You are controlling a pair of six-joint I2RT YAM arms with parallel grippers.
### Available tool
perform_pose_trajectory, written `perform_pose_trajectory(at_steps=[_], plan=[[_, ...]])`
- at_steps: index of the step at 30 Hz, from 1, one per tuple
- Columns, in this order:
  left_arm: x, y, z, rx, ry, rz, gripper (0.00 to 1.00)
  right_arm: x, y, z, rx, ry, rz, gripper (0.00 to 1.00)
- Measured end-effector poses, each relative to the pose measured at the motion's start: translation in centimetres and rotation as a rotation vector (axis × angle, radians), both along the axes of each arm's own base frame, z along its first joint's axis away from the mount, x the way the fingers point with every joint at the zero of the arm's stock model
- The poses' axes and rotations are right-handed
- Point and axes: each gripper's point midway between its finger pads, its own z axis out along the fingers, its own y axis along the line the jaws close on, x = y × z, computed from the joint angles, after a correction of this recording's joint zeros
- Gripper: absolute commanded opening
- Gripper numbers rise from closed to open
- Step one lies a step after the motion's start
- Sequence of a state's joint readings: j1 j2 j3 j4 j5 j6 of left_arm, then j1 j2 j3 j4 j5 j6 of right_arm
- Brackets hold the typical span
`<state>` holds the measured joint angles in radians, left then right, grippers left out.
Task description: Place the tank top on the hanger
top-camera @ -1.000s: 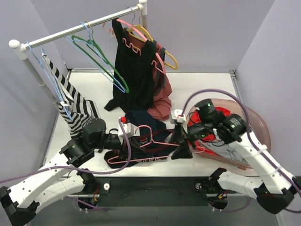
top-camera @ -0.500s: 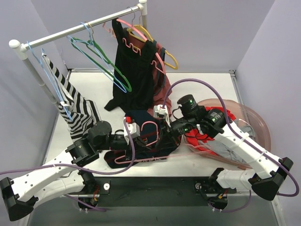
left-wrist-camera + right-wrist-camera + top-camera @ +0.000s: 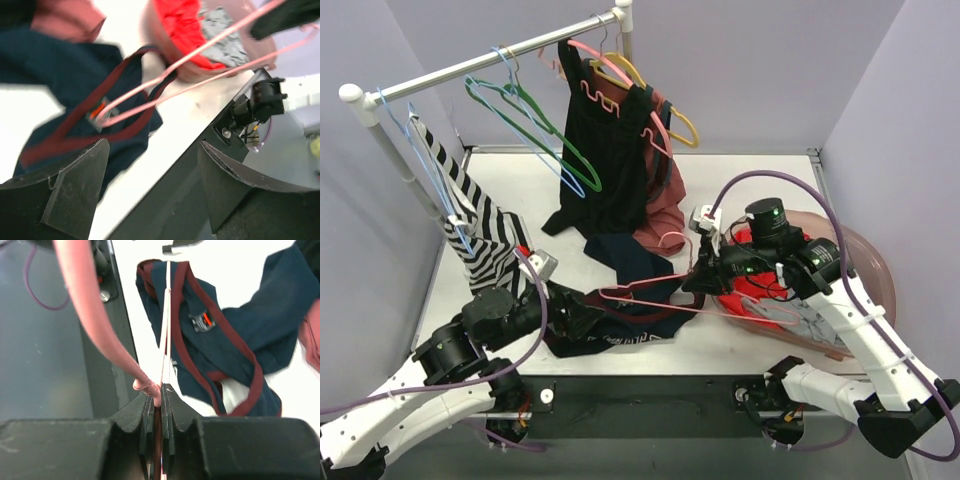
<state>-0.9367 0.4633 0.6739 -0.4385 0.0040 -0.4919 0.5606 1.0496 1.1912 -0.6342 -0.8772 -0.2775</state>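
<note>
**Desk:** Start at your far left. What have you got?

**Operator:** Striped garment (image 3: 470,225) hanging off the rail (image 3: 470,65), with its hem down near the white surface (image 3: 520,185). Further along the rail there's a green hanger (image 3: 535,125), then a black dress (image 3: 605,150).

**Desk:** And the left arm?

**Operator:** My left gripper (image 3: 585,315) is well above the surface, near the front edge, over the near-left part of the tank top (image 3: 630,258). From its wrist camera the fingers (image 3: 75,185) are spread wide. Nothing is between them.

**Desk:** Where exactly is the tank top?

**Operator:** Crumpled on the surface, centre front, between my two grippers. It's navy with dark red trim, and the white lettering shows along the near hem. One trimmed opening faces up, with a small label beside it.

**Desk:** And the hanger?

**Operator:** The pink hanger (image 3: 620,292) is held in the air above the tank top by my right gripper, running left to right. Its left tip is in the air above the tank top, not yet at the trimmed opening. Its right end reaches over the tub (image 3: 882,275).

**Desk:** Right arm?

**Operator:** My right gripper (image 3: 697,287) is just right of the tank top. The wrist view shows the fingers pinched fully together on the hanger's thin rod.

**Desk:** Anything past that?

**Operator:** The pink tub is at the far right of the surface, with a red cloth (image 3: 760,285) and something grey piled in it.
</note>
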Motion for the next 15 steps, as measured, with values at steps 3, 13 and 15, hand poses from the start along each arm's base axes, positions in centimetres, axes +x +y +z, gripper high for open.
perform_pose_trajectory(at_steps=[3,13,15], plan=[[-0.4,1.8,-2.1,0.028,0.135,0.095,0.82,-0.2,-1.0,-0.6,-0.023,-0.019,-0.018,0.00],[-2.2,3.5,-8.0,0.075,0.649,0.368,0.81,0.7,-2.3,-2.5,-0.085,-0.026,-0.065,0.00],[-1.9,3.7,-9.0,0.029,0.718,0.453,0.80,0.7,-2.3,-2.7,-0.088,-0.024,-0.067,0.00]])
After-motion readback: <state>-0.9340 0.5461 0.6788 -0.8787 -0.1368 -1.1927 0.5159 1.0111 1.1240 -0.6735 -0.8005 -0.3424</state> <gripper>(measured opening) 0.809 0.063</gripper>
